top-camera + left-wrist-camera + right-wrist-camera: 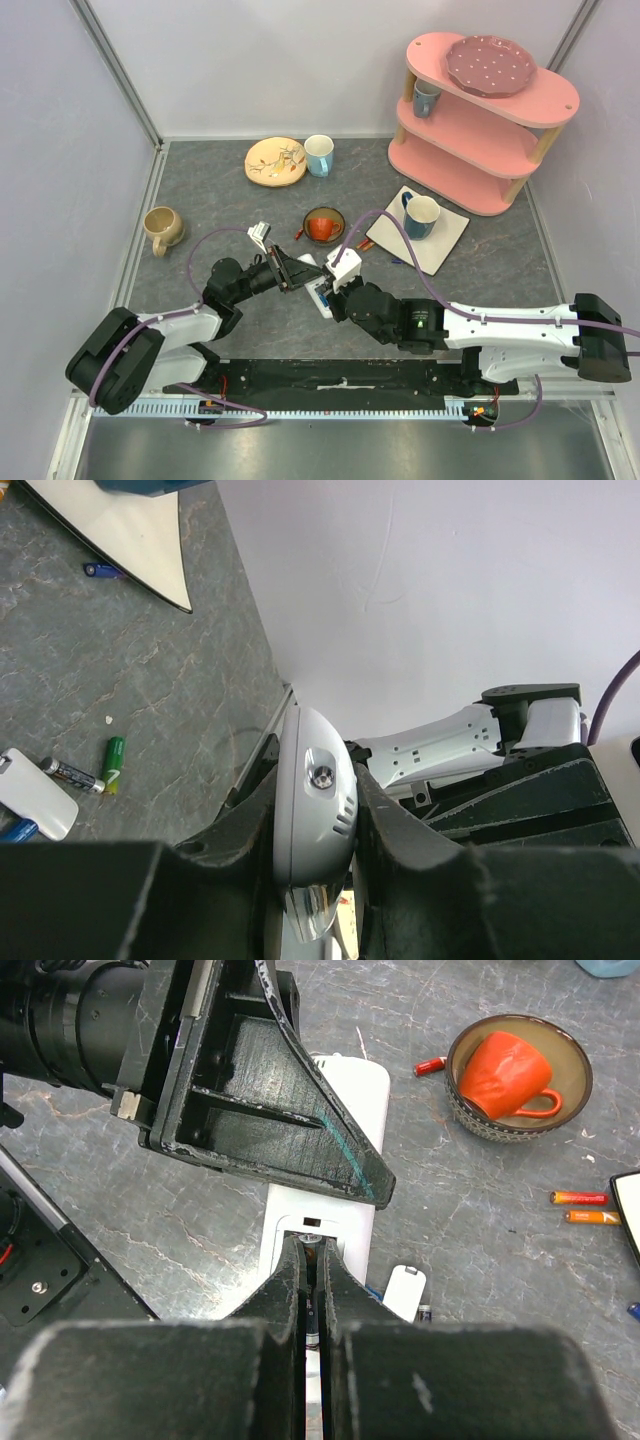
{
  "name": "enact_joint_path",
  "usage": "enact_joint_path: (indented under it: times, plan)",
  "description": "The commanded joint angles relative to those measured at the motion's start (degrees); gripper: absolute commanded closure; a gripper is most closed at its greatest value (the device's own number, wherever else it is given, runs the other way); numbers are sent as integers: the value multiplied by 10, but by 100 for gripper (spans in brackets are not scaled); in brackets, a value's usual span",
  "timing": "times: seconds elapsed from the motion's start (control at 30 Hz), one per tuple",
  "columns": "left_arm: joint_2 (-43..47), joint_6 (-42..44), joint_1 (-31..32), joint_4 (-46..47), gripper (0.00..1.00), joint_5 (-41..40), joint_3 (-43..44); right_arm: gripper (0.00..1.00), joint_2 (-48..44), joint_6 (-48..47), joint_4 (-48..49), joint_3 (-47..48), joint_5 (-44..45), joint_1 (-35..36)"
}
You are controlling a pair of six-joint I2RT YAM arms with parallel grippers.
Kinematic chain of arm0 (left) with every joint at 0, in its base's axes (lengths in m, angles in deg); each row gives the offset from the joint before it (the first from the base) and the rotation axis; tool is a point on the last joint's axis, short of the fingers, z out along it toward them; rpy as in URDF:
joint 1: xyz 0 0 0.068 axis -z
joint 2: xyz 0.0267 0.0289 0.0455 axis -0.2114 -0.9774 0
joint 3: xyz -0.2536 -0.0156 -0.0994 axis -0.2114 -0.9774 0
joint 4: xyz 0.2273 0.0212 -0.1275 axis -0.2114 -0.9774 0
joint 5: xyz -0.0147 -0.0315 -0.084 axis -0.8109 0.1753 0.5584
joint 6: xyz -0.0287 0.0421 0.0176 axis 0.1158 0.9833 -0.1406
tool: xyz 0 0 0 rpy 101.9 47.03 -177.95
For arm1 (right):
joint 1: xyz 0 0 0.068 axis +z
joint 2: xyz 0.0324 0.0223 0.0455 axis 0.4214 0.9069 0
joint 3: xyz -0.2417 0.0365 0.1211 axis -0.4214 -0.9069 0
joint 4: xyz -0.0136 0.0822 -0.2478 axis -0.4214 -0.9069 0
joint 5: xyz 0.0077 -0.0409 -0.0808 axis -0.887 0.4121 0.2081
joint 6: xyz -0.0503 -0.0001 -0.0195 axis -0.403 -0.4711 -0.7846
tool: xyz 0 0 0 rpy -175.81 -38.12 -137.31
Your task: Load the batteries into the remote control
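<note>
Remote (352, 1095) | clamped by left gripper (318, 810) | long axis set 12–6 in right wrist view | bay (310, 1226) met at 12 o'clock of right gripper (312, 1250) | tips pressed together; battery between them cannot be told

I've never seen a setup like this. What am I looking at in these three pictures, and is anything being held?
Two robot arms bolted to a table. The overhead picture shows both; the other two come from cameras on each wrist. The left pincer clamps the white remote control. The right pincer is shut, its tip at the remote's open battery slot; whether it holds a battery is unclear. Loose batteries, a small white cover, a tan mug and a pink shelf sit nearby.
</note>
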Motion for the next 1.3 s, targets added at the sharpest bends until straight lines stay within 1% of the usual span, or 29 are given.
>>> enact_joint_path:
  times: [0.0, 0.4, 0.5, 0.57, 0.6, 0.83, 1.07, 1.27]
  plan:
    - [34, 4, 2, 49, 98, -3, 37, 100, 12, 35, -51, 9, 3, 4]
    - [43, 7, 2, 48, 98, -16, 28, 100, 9, 52, -64, 9, 25, 4]
    - [44, 7, 2, 49, 98, -16, 28, 93, 9, 60, -67, 8, 31, 3]
    - [45, 7, 2, 49, 98, -16, 28, 86, 7, 61, -68, 9, 35, 4]
    - [45, 7, 2, 49, 98, -16, 28, 84, 6, 61, -68, 10, 35, 3]
    - [45, 5, 2, 52, 98, -16, 21, 79, 4, 64, -71, 14, 38, 3]
    - [45, 5, 2, 51, 98, -16, 18, 77, 9, 64, -70, 26, 32, 4]
    - [45, 4, 2, 53, 98, -14, 15, 69, 15, 63, -74, 36, 35, 3]
